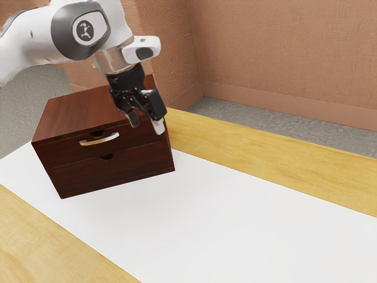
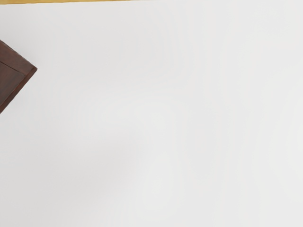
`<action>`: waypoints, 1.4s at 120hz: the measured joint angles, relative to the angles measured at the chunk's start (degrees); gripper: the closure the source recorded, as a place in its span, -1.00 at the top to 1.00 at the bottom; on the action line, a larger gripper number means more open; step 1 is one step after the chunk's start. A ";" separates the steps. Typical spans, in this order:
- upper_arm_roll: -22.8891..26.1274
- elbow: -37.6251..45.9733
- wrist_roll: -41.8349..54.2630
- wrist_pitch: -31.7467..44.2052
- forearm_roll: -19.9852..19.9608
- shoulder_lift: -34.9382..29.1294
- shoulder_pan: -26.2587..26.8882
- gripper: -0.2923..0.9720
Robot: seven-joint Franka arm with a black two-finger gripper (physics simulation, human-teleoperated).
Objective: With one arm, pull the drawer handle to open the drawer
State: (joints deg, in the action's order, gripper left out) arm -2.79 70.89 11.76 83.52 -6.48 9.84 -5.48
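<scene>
Right now the small dark wooden cabinet (image 1: 76, 112) sits on a white mat (image 1: 224, 218) that covers the middle of the light wooden table (image 1: 265, 153), toward the exterior view's left. Its upper drawer (image 1: 65, 148) faces the near side and carries a pale, curved handle (image 1: 99, 139) at the middle of its front. That front lies flush with the lower drawer (image 1: 118, 168) beneath it, so the drawer looks closed. The white arm (image 1: 35, 35) comes in from the exterior view's upper left and bends down over the cabinet. The black gripper (image 1: 146, 122) hangs at the cabinet's top edge near its right front corner, up and to the right of the handle and apart from it. Its fingers (image 1: 158, 125) are spread, with nothing between them, and the one further right ends in a light tip just at the corner. Behind the table a grey floor (image 1: 294, 124) meets a brown wall (image 1: 283, 47). From the wrist camera, one corner of the cabinet (image 2: 12, 78) pokes in at the edge, the white mat (image 2: 165, 118) spreads out under the hand, and a thin strip of the table (image 2: 71, 1) runs along beyond the mat.
</scene>
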 joint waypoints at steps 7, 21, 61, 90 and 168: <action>-0.18 2.08 -0.82 1.33 0.09 0.44 0.05 0.50; -0.04 3.59 -2.21 2.81 0.69 -0.30 -0.84 0.50; 0.87 2.60 -8.95 0.85 -1.38 -1.88 -5.13 0.50; 2.37 2.13 -41.13 -3.81 -3.14 -4.48 -2.63 0.50; -3.78 5.95 -98.00 2.23 -0.85 -5.55 -9.40 0.48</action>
State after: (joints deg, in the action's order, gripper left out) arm -6.57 76.84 -86.24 85.74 -7.33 4.28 -14.88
